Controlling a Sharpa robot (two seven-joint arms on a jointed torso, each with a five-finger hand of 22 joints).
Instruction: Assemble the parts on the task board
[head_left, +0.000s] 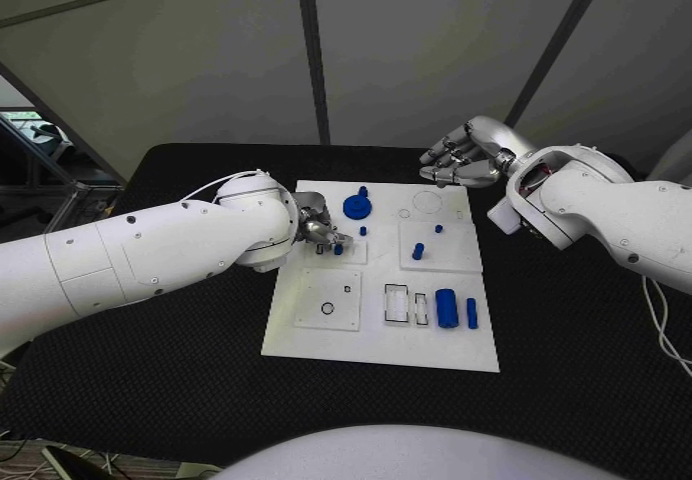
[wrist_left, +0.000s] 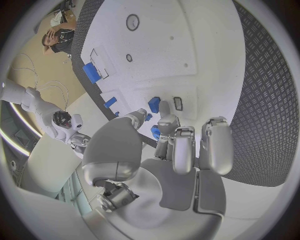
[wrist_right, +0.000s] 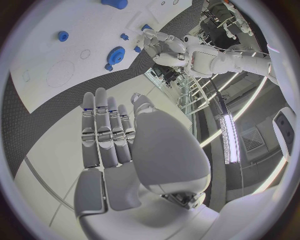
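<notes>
The left hand (head_left: 320, 234) is down on the upper-left part of the white task board (head_left: 378, 352), its fingers (wrist_left: 182, 150) curled close over a small blue peg (head_left: 339, 249) — the left wrist view shows a bit of blue (wrist_left: 155, 132) right at the fingertips, but whether it is actually pinched or only touched I cannot tell. The right hand (head_left: 462, 155) hovers above the table (head_left: 173, 400) beyond the board's far edge, fingers held straight and side by side with nothing in them, well apart from any part. The blue gear (head_left: 356, 207) lies just beyond the left hand; two more short pegs (head_left: 418, 252) stand upright toward the board's middle, and the larger blue cylinder (head_left: 446, 308) lies near the close edge, its long axis running toward the robot. So the left hand is plainly the nearer one to the peg — the next move likely turns on keeping that peg upright over its seat.
</notes>
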